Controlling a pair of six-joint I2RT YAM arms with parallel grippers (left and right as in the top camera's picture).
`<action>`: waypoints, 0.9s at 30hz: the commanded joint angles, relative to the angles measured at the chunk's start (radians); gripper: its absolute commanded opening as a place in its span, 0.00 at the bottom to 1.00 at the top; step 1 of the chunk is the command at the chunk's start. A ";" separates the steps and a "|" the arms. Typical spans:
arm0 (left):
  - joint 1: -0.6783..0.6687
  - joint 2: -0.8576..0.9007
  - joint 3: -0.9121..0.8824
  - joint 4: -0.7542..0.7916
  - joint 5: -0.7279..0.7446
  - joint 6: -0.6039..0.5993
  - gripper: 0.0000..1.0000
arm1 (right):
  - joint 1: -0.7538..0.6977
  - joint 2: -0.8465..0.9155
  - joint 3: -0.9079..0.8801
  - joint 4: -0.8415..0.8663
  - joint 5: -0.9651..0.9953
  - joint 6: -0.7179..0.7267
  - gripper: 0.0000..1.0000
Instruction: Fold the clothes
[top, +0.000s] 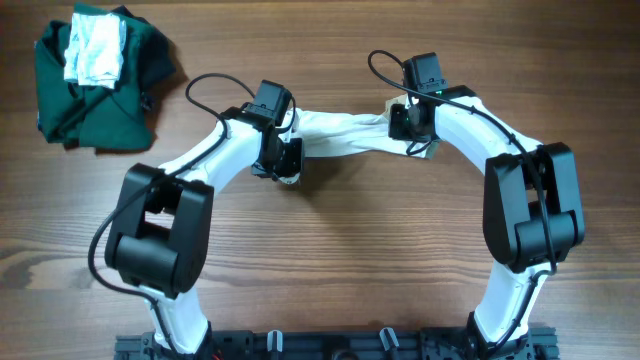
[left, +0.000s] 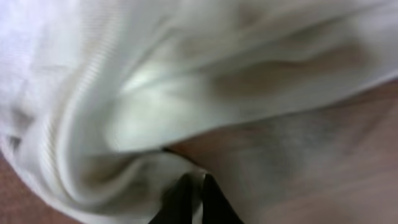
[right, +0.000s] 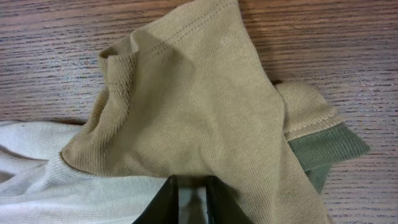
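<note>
Clothes span left-right, tan end right; left fingers, right fingers seemingly clamped on ends.

Place: we took it for a robotics lab bench.
Arms: we saw a white-and-black left arm and right arm — bare machine joints, no covers.
Mount: a black rail at the near edge carried both bases.
Wiring: black cables looped openly.
Surface: a wood-grain table.
Test goods: a cream garment hung between the arms; a dark green garment lay heaped far left.
</note>
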 joint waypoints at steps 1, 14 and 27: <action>0.040 0.048 0.000 0.010 -0.060 0.025 0.07 | -0.012 0.034 -0.034 -0.004 -0.001 0.003 0.17; 0.165 -0.002 0.025 -0.047 -0.356 0.025 0.05 | -0.012 0.034 -0.034 -0.004 -0.001 -0.014 0.17; 0.083 -0.247 0.030 -0.005 -0.330 0.025 0.04 | -0.012 0.034 -0.034 -0.004 -0.002 -0.011 0.17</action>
